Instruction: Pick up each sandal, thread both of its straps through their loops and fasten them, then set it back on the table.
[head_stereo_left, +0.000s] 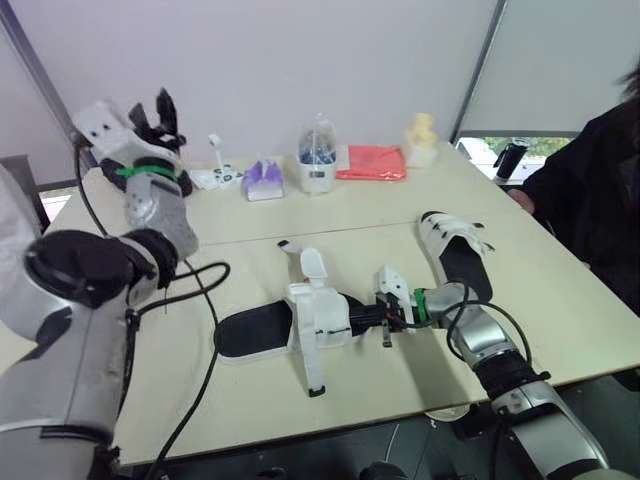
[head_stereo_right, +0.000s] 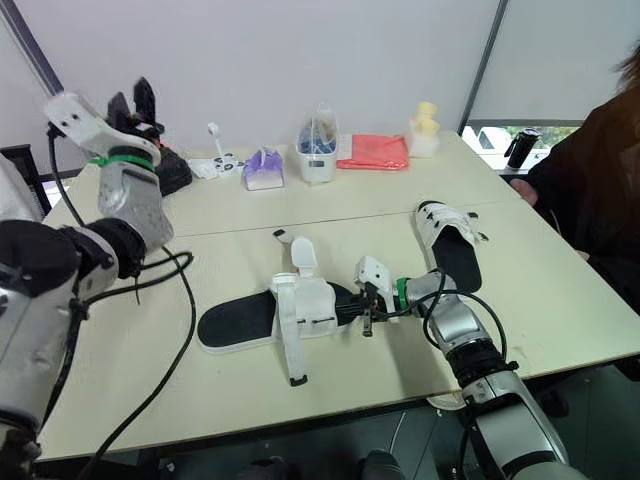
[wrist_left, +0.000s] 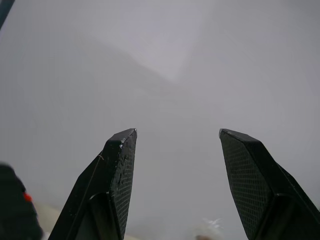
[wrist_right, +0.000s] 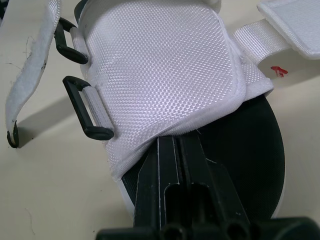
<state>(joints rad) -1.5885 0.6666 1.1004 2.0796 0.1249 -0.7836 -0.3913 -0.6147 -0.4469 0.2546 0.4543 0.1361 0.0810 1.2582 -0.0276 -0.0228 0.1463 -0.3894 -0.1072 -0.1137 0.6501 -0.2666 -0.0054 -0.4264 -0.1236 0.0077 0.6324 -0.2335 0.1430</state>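
1. The near sandal (head_stereo_left: 300, 325), with a black sole and a white woven fabric upper, lies flat on the cream table (head_stereo_left: 560, 320) right in front of you. Both straps are undone. The long white strap (head_stereo_left: 310, 370) trails toward the table's near edge, and the padded white tab (head_stereo_left: 312, 264) stands up on the far side.
2. Expect it to be light, with a fairly stiff sole under soft fabric. The loose straps will likely droop and swing once it is lifted.
3. The sole or the thick hem of the upper looks like your steadiest hold. Leave the two black plastic loops (wrist_right: 92, 112) on the upper's side uncovered, since the straps have to pass through them.
4. Your right gripper (wrist_right: 178, 145) sits at the sandal end nearest that arm, with its jaws drawn close together. The tips are hidden under the upper's hem, above the sole. I cannot tell whether they are actually pinching the fabric.
5. Your left gripper (head_stereo_right: 130, 103) hangs high at the left, well apart from the sandal. Its jaws are wide with nothing between them, so it is free for strap work.
6. The second sandal (head_stereo_left: 455, 250), of the same make, lies further right and well apart from the first.
7. Along the far side of the table are a red cloth (head_stereo_left: 370, 162) and a white container (head_stereo_left: 317, 160).
8. A person (head_stereo_left: 590, 200) in dark clothing sits at the table's right edge, so mind that side when you lift.
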